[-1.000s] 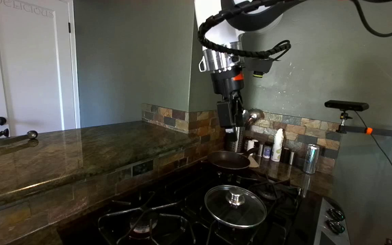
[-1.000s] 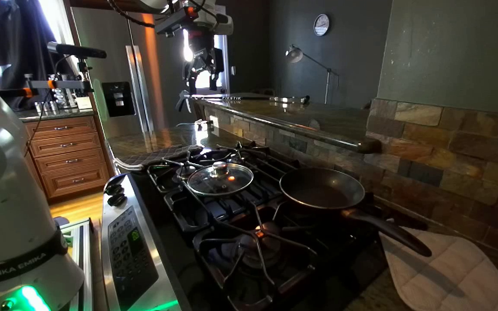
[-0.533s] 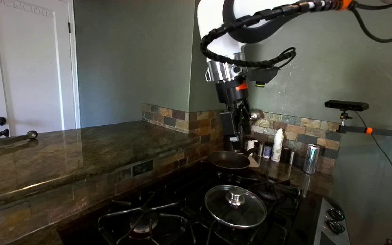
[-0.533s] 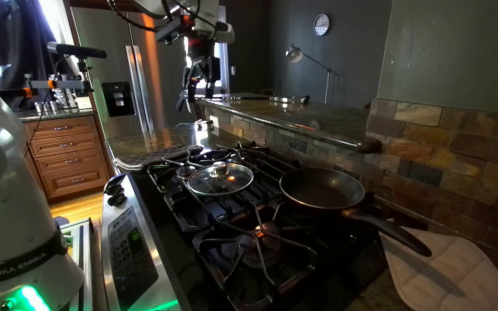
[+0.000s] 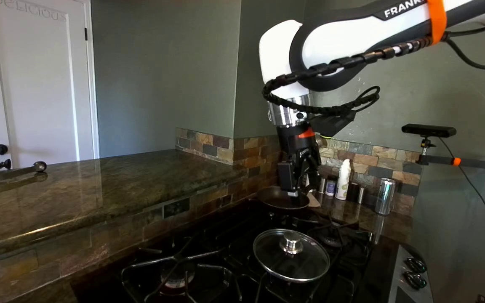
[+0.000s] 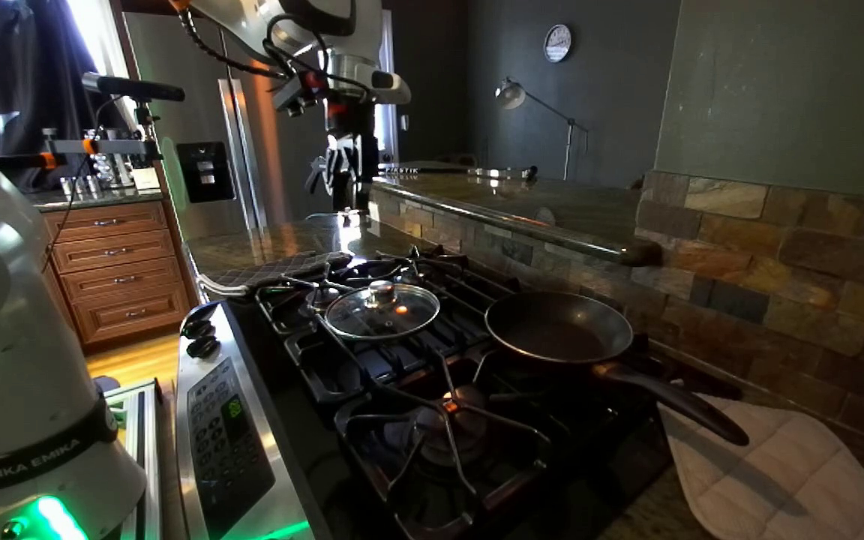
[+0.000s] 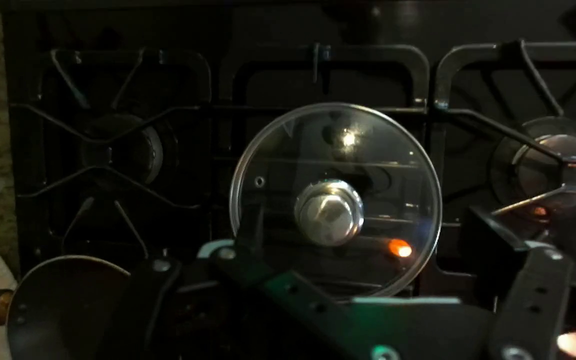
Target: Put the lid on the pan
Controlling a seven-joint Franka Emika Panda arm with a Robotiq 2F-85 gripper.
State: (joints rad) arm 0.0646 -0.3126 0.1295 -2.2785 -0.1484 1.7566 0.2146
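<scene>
The round glass lid [image 5: 274, 259] with a metal rim and a silver knob lies on the stove grates; it also shows in an exterior view [image 6: 383, 319] and the wrist view [image 7: 313, 160]. The dark shallow pan [image 6: 559, 330] sits on a neighbouring burner, handle pointing away from the lid. In an exterior view the pan [image 5: 274, 201] is partly behind the gripper; its edge shows in the wrist view [image 7: 58, 310]. My gripper [image 5: 302, 190] is open and empty, high above the stove, also in view here [image 6: 352, 204]. In the wrist view its spread fingers [image 7: 368, 225] frame the lid's knob from above.
Black burner grates [image 6: 447, 420] surround the lid and pan. A raised stone ledge [image 5: 120, 181] runs along the back. Bottles and a shiny canister [image 5: 385, 196] stand past the pan. A white quilted pad [image 6: 784, 465] lies under the pan handle. A control panel [image 6: 226, 420] edges the stove.
My gripper has moved down toward the stove, shifting slightly right in one exterior view. The fingers stay open. The lid and the pan have not moved.
</scene>
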